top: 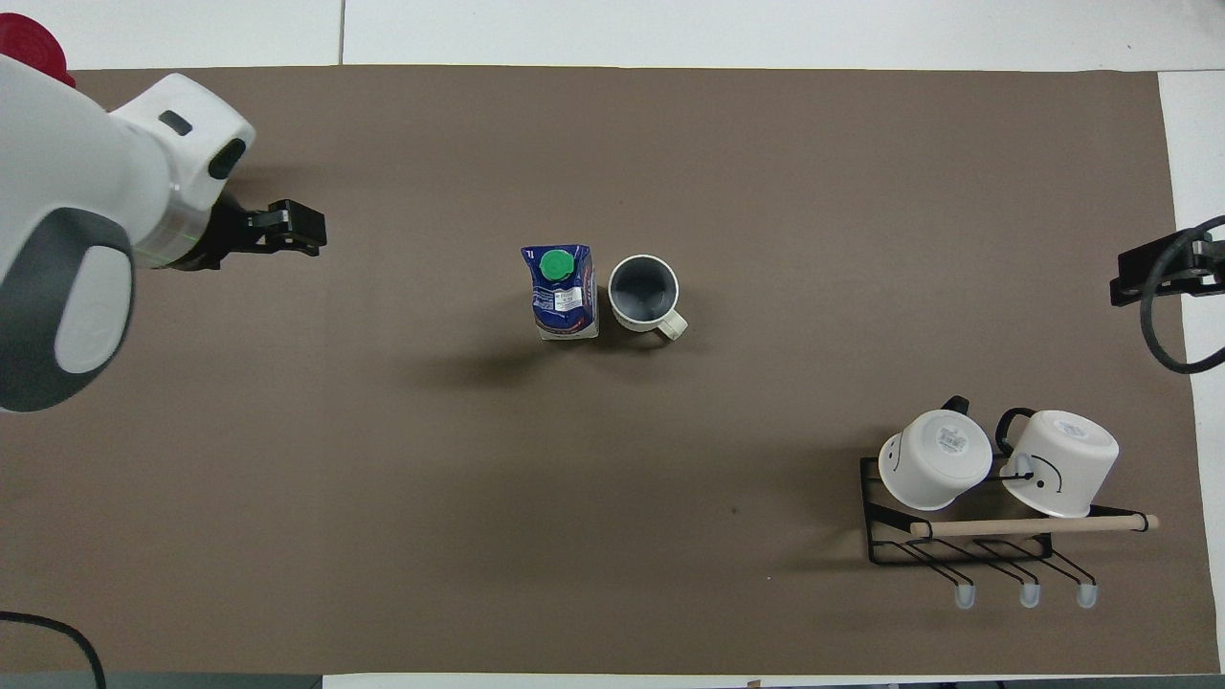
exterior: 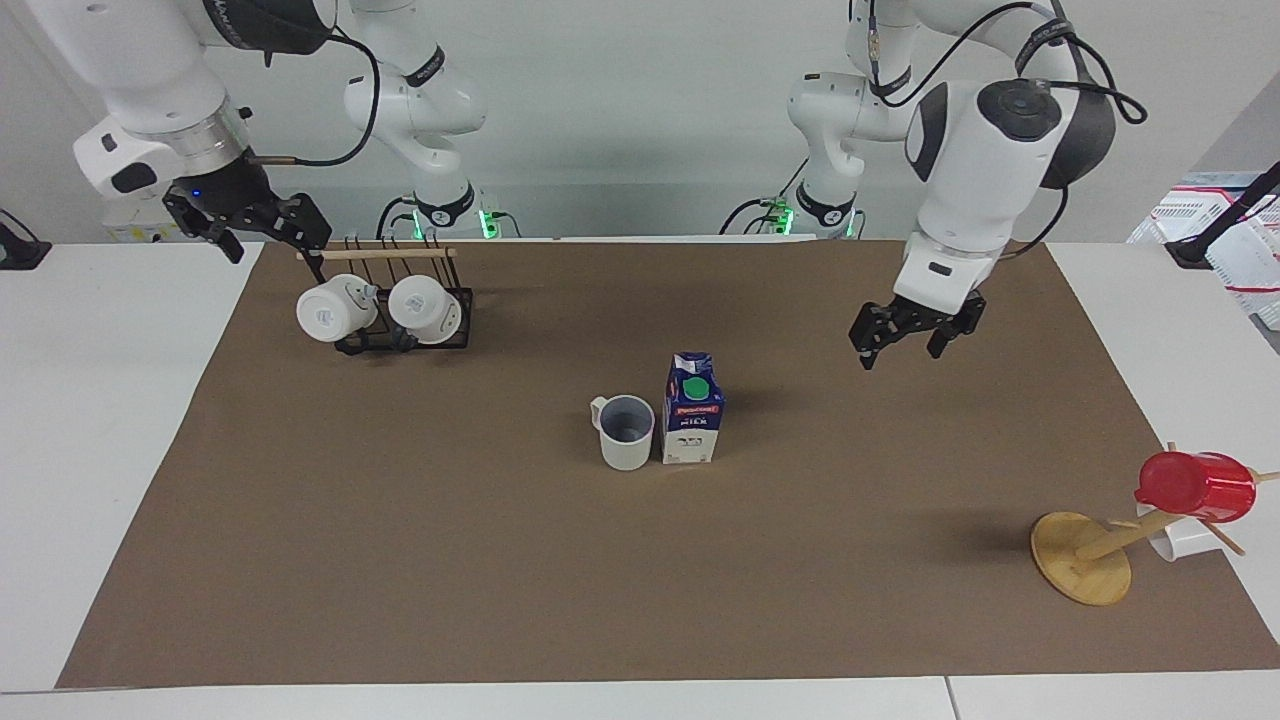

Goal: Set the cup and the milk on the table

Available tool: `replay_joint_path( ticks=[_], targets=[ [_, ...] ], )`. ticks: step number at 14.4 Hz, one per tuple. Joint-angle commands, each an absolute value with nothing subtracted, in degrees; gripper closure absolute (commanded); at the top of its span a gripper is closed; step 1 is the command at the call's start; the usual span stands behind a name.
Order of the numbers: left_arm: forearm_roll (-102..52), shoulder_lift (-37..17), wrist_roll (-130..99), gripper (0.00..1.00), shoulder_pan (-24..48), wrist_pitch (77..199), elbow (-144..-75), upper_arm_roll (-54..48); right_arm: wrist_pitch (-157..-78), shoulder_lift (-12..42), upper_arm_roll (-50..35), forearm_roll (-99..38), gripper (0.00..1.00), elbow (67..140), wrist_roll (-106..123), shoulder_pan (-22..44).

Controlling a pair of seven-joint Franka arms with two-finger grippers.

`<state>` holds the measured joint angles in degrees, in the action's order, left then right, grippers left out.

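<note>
The milk (exterior: pixel 693 410) carton stands upright on the brown mat of the table (exterior: pixel 400 560), with the cup (exterior: pixel 627 432) upright right beside it, toward the right arm's end. Both also show in the overhead view, milk (top: pixel 565 292) and cup (top: pixel 644 292), on the table (top: pixel 383 536). My left gripper (exterior: pixel 900 353) is open and empty in the air, well clear of the milk, over the mat toward the left arm's end; it also shows in the overhead view (top: pixel 301 227). My right gripper (exterior: pixel 268 240) is open and empty, waiting above the mug rack's end.
A black wire rack (exterior: pixel 405 335) with a wooden bar holds two white mugs near the right arm's base; it also shows in the overhead view (top: pixel 957 550). A wooden mug tree (exterior: pixel 1082 560) with a red cup (exterior: pixel 1198 486) stands at the left arm's end.
</note>
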<state>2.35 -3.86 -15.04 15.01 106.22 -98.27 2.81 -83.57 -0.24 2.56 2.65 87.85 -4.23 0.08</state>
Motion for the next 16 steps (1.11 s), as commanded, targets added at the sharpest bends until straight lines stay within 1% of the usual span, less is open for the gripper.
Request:
replay_joint_path(
  ticks=[1,5,7,12,15,16],
  targets=[
    [1.32,-0.7,-7.58,0.0,10.56,103.02,-99.67,2.46,-83.14,-0.88,2.2,1.76,0.0,88.42,-3.52,-0.53],
    [1.14,0.96,-5.11,0.0,6.25,100.11,-98.27,2.72,-83.14,-0.88,2.2,1.76,0.0,88.42,-3.52,-0.53],
    [1.05,1.14,-2.91,0.0,4.67,97.4,-96.16,2.73,-83.14,-0.88,2.2,1.76,0.0,88.51,-3.52,-0.53],
    [0.97,0.79,-2.46,0.0,4.48,93.17,-91.76,2.81,-83.14,-0.88,2.2,1.76,0.0,88.42,-3.52,-0.53],
    [-2.1,-0.35,-2.46,0.0,4.22,90.8,-88.34,3.6,-83.23,-0.88,2.2,1.76,0.0,88.42,-3.52,-0.53],
    [-2.11,-0.44,-2.55,0.0,4.31,90.62,-88.33,3.86,-83.15,-0.88,2.2,1.76,0.0,88.42,-3.52,-0.53]
  ],
)
